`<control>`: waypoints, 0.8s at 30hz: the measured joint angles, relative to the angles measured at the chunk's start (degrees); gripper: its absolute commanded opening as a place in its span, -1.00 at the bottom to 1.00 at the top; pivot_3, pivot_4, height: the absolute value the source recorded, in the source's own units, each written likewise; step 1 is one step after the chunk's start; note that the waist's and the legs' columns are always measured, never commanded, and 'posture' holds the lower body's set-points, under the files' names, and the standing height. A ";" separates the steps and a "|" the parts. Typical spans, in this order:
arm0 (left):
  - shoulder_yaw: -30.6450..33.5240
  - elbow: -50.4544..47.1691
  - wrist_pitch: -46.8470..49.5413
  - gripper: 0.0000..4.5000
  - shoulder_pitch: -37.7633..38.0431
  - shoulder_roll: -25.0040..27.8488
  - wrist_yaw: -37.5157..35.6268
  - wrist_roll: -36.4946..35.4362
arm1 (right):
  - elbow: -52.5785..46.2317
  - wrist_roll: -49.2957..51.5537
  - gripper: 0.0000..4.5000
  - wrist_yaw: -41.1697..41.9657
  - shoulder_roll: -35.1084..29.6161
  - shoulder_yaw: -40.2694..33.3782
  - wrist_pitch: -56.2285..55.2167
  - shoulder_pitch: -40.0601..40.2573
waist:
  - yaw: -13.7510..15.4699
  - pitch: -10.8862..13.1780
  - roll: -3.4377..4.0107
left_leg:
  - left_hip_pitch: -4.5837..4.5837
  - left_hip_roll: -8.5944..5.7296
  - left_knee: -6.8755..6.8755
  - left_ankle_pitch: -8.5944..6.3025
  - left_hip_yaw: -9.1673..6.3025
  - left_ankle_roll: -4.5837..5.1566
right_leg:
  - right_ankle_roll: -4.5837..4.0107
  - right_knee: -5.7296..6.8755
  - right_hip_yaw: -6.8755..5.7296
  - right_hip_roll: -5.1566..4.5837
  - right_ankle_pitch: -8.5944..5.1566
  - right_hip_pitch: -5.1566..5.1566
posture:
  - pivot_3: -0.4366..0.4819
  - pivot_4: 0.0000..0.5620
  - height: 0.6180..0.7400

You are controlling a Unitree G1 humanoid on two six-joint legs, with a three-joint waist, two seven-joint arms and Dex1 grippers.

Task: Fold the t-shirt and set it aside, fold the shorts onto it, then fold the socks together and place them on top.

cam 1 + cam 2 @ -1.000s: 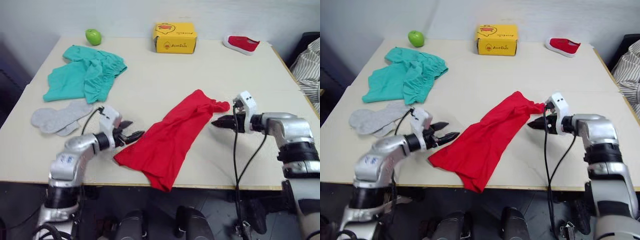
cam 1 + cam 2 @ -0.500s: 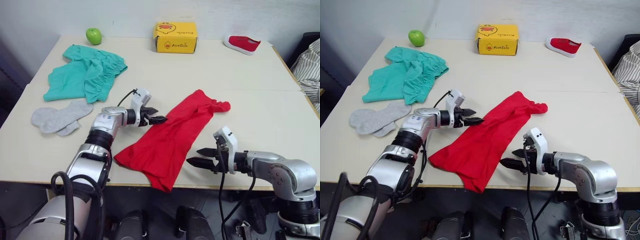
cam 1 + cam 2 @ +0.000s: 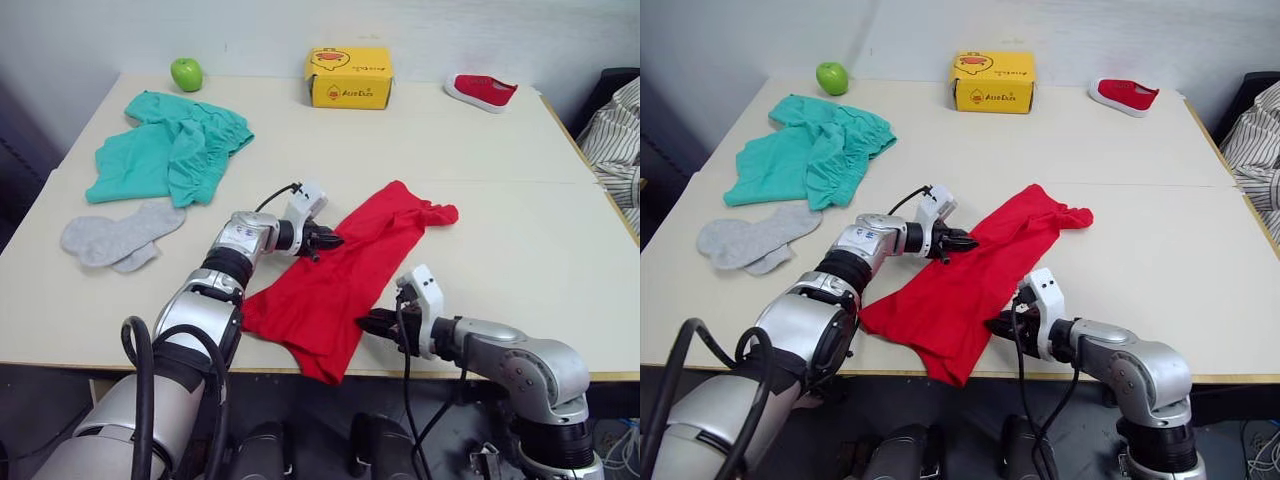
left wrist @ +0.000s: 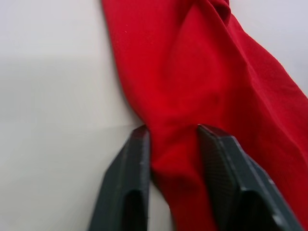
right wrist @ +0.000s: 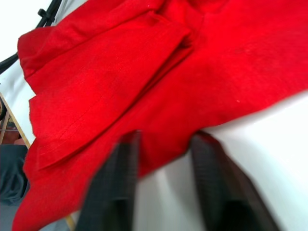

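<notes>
Step in hand: folding the t-shirt point(image 3: 345, 275), lying crumpled at the counter's point(image 3: 500, 150) front edge. Left hand point(image 3: 328, 240) and right hand point(image 3: 378, 324) straddle opposite edges, fingers parted. Next: close both hands, then lift.

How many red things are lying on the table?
2: the t-shirt near the front edge between both grippers, and a red shoe at the far right corner.
</notes>
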 measured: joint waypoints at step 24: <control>18.48 -34.23 4.00 -0.99 25.35 0.90 22.74 -11.82 | 35.63 -7.61 -0.99 14.65 -10.37 8.90 -19.65 -24.05 | -1.25 0.03 0.03 | 0.01 -0.11 0.08 0.03 0.06 0.06 | 0.05 0.15 0.07 -0.14 0.03 -0.01 | -0.05 -0.47 1.00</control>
